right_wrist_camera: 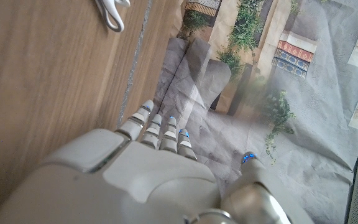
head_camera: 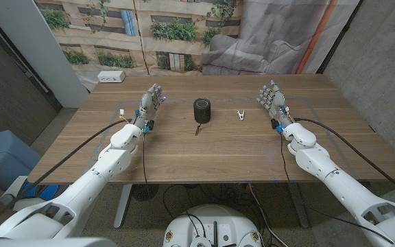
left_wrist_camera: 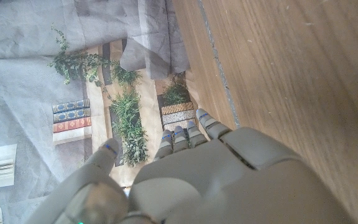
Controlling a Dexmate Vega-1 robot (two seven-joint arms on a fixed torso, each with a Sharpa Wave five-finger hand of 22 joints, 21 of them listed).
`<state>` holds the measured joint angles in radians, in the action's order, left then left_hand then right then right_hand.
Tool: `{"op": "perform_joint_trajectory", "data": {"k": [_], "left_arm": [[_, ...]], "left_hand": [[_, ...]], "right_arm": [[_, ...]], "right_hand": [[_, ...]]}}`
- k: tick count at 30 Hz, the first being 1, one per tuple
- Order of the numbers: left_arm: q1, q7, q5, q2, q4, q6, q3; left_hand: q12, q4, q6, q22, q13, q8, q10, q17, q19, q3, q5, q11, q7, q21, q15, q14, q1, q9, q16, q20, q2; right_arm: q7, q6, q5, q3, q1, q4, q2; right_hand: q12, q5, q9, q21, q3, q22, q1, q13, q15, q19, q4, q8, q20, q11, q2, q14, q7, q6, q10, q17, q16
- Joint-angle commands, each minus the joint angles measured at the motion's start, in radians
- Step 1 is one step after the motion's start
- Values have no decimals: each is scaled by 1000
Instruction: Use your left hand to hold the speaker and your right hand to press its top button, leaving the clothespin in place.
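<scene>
A small black cylindrical speaker stands upright near the middle of the wooden table, with a short cord lying in front of it. A pale clothespin lies on the table just to the speaker's right. My left hand stands to the left of the speaker, apart from it, fingers extended and holding nothing; its palm side shows in the left wrist view. My right hand stands to the right of the clothespin, also with fingers extended and holding nothing, seen from the palm side in the right wrist view.
A white power strip lies at the table's far left corner. The clothespin shows on the wood in the right wrist view. A printed cloth backdrop hangs behind the table.
</scene>
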<state>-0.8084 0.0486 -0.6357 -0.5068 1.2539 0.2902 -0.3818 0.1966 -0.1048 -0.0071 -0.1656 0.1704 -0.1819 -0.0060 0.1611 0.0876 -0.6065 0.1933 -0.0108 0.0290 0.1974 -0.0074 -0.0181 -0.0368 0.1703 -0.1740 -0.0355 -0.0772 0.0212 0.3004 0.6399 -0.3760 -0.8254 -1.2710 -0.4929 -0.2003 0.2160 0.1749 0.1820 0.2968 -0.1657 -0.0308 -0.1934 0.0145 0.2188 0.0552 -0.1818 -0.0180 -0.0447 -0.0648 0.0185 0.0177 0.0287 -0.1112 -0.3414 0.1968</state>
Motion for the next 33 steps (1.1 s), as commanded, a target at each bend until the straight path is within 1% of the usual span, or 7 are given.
{"op": "perform_joint_trajectory", "data": {"k": [1,8,13,17,22,26,33], "left_arm": [[60,37,40,-3,-66,13,-25],[69,62,59,-39,-35,-20,-38],[68,82,64,-64,-10,-46,-45],[62,81,74,-85,14,-60,-46],[63,105,82,-98,6,-37,-48],[80,158,91,-117,-13,-28,-57],[96,205,109,-146,-18,-12,-64]], "left_hand": [[7,15,6,-2,3,-6,4,3,14,-11,4,-11,-1,2,-11,-1,-12,1,-5,-34,-69],[4,45,11,-1,3,-5,8,2,16,-17,0,-20,-11,-2,-22,1,-27,1,-2,-38,-57],[2,85,16,0,3,-5,14,2,19,-21,-6,-35,-25,-6,-38,1,-45,1,0,-44,-38],[1,104,17,0,3,-4,16,2,19,-22,-9,-40,-32,-8,-48,-1,-54,2,1,-45,-29],[0,159,20,1,4,-5,25,3,22,-26,-15,-59,-53,-10,-62,3,-78,2,0,-47,-2],[-2,203,19,0,4,-7,27,4,18,-30,-17,-71,-63,-14,-68,-2,-101,2,1,-46,17],[-4,239,22,0,4,-9,28,4,16,-34,-17,-81,-72,-15,-78,-3,-122,3,0,-46,27]], "right_arm": [[-23,-2,-24,-7,15,15,3],[-22,1,-23,-7,20,29,9],[-23,-2,-20,-7,18,30,10],[-26,-10,-17,-5,16,29,8],[-26,-10,-14,-3,17,33,9],[-29,-5,-16,-3,16,35,11],[-32,-4,-14,-2,8,32,11]], "right_hand": [[-5,3,2,6,7,-3,0,-4,7,8,0,-7,1,3,-10,0,0,13,-9,-1,3],[-3,3,2,6,7,-3,-1,-4,5,8,-1,-6,2,4,-10,0,1,10,-7,3,3],[-3,4,2,6,9,-3,-3,-4,4,8,-3,-5,3,4,-11,0,2,9,-6,5,3],[-2,4,2,6,9,-3,-4,-4,4,8,-3,-5,3,4,-11,0,2,8,-5,6,3],[-2,4,2,6,10,-3,-6,-4,3,8,-4,-5,3,4,-12,0,3,8,-6,8,3],[-1,4,2,6,10,-3,-7,-4,4,9,-5,-5,4,4,-12,1,3,7,-5,10,4],[0,4,2,6,10,-3,-7,-3,5,9,-6,-5,5,4,-13,2,3,7,-3,12,5]]}}
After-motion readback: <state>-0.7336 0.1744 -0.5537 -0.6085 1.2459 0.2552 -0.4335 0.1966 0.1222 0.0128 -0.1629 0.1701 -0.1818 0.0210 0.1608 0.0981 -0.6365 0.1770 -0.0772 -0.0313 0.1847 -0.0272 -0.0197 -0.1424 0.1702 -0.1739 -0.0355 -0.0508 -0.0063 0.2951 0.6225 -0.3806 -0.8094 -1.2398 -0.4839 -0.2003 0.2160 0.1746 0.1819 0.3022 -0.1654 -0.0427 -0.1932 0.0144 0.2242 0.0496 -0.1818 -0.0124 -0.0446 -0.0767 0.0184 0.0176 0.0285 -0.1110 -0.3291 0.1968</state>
